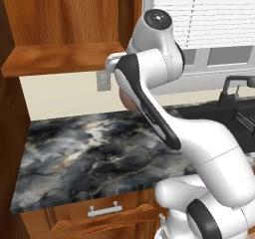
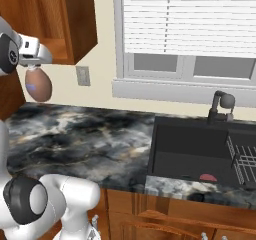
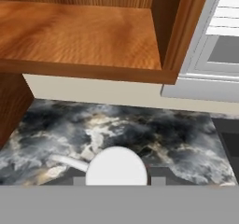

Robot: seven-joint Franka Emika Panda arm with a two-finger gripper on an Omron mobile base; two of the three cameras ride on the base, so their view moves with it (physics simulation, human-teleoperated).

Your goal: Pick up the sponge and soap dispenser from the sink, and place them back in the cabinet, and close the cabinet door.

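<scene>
The gripper (image 2: 36,64), fingers clamped on the soap dispenser (image 2: 38,84), is carrying it just below the cabinet (image 2: 75,24) shelf, apparently for shelving.

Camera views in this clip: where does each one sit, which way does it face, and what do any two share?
Left base view: behind the arm to its left, facing the open cabinet and counter; the white arm rises from lower right.
Right base view: behind the arm to its right, facing the sink with the sponge; the gripper holds the soap dispenser.
Hand view: on the hand, facing the cabinet shelf; the dispenser's white pump top at the bottom.
Shared: all three show the cabinet and counter.
</scene>
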